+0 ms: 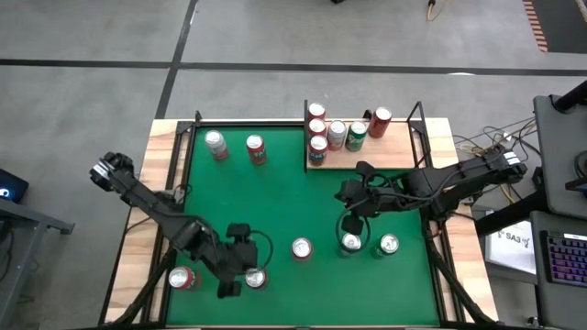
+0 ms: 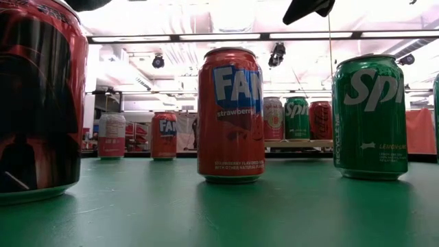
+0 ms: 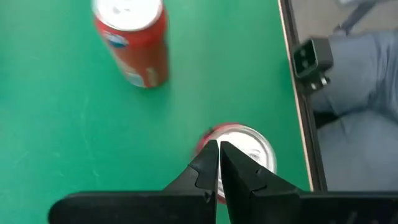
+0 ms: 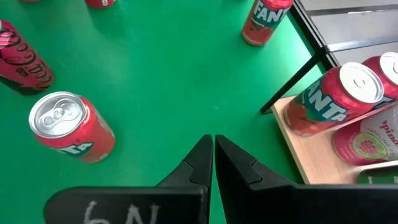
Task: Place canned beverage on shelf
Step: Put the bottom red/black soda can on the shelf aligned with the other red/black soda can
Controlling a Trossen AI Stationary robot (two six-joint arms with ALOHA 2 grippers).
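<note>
The shelf (image 1: 367, 156), a pale wooden board with black rods, stands at the table's far side and holds several cans, among them a Fanta can (image 4: 336, 96). More cans stand upright on the green felt. My left gripper (image 3: 219, 149) is shut and stands over the silver top of a dark red can (image 3: 249, 149) near the table's near edge; this can fills the low view's left (image 2: 34, 103). My right gripper (image 4: 213, 142) is shut and empty, above the felt right of centre, near a green Sprite can (image 1: 350, 242). My left gripper's shut fingertips point down over the rim of the dark red can's top (image 3: 214, 134). Whether they touch it I cannot tell. The can stands upright on the felt.
A strawberry Fanta can (image 1: 301, 247) and another green can (image 1: 389, 244) stand near the front. A red can (image 1: 183, 278) stands at the near left. Two cans (image 1: 215, 144) (image 1: 256, 148) stand at the far left. Bare felt lies in the middle.
</note>
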